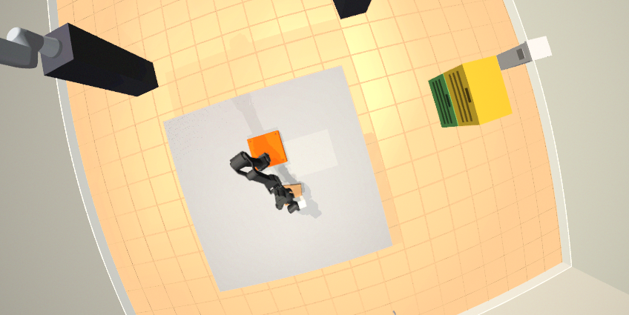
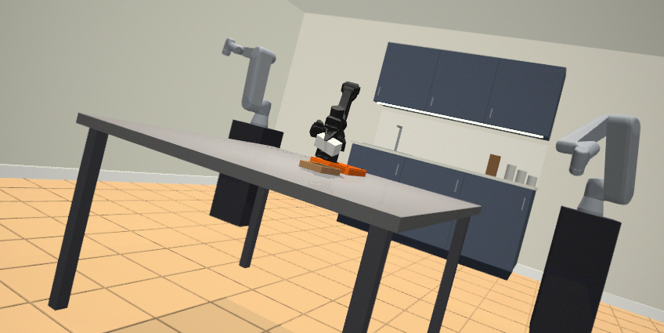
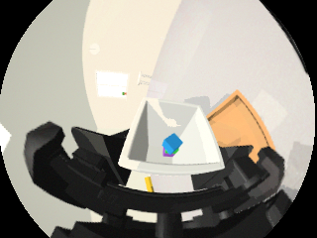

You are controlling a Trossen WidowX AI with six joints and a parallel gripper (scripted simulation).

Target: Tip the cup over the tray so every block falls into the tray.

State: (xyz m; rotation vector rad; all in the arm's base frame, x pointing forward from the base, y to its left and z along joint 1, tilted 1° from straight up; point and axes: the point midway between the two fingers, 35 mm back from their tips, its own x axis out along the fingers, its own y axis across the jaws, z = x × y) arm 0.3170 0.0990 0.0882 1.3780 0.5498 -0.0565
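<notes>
Gripping the white cup (image 1: 302, 202) (image 2: 328, 145) (image 3: 173, 168), the gripper (image 1: 291, 201) (image 2: 329, 137) (image 3: 168, 149) has its jaws closed against the cup's opposite sides, with the cup between them. The cup is tipped and raised above the table (image 1: 247, 245) (image 2: 186, 147), well in from all four edges. In the exterior view it shows above the tan tray (image 1: 296, 190) (image 2: 320, 168) (image 3: 243, 129); from the top, it overlaps the tray's side nearest the table edge at the bottom of the picture, or lies just beside it; I cannot tell which.

The tray rests on the table, between the orange plate (image 1: 275, 139) (image 2: 356, 171) and that same edge, well apart from every corner. The plate lies nearer the opposite edge, under the black arm (image 1: 240, 161) (image 2: 347, 96).

Any lettering on the gripper is too small to tell.

Counted up: one cup, one tray, one orange plate and three blocks visible inside the cup, namely a blue block (image 3: 172, 143), a purple block (image 3: 168, 153) and a mostly hidden green block (image 3: 176, 151). Whether more sit beneath them is hidden.
</notes>
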